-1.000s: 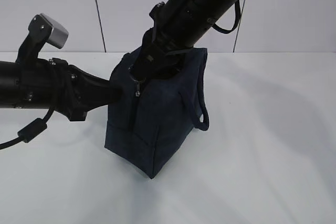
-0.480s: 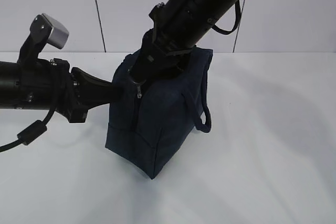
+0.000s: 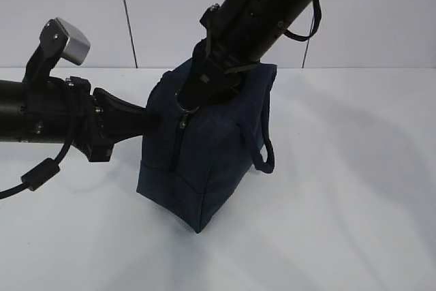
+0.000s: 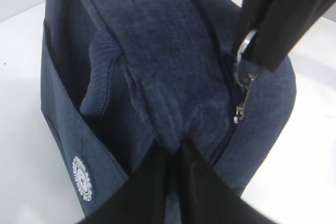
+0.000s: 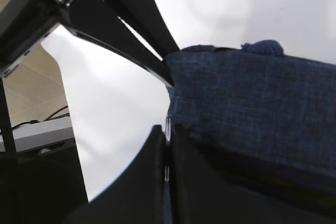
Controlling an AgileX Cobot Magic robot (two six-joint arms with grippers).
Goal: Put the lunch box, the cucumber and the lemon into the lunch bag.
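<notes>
White table (image 3: 354, 189) near its middle carries the lunch bag (image 3: 204, 161): left gripper (image 4: 176, 153) has just clamped its fabric, right gripper (image 3: 194, 93) stays pinched on the ring pull (image 4: 242, 59), so zipping looks imminent

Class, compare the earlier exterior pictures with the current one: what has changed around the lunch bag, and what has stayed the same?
The left gripper has closed onto the fabric at the end of the lunch bag. The right gripper, shut on the silver ring pull, has shifted slightly sideways with its arm. The bag stays in the same place on the white table, zipper still open.
</notes>
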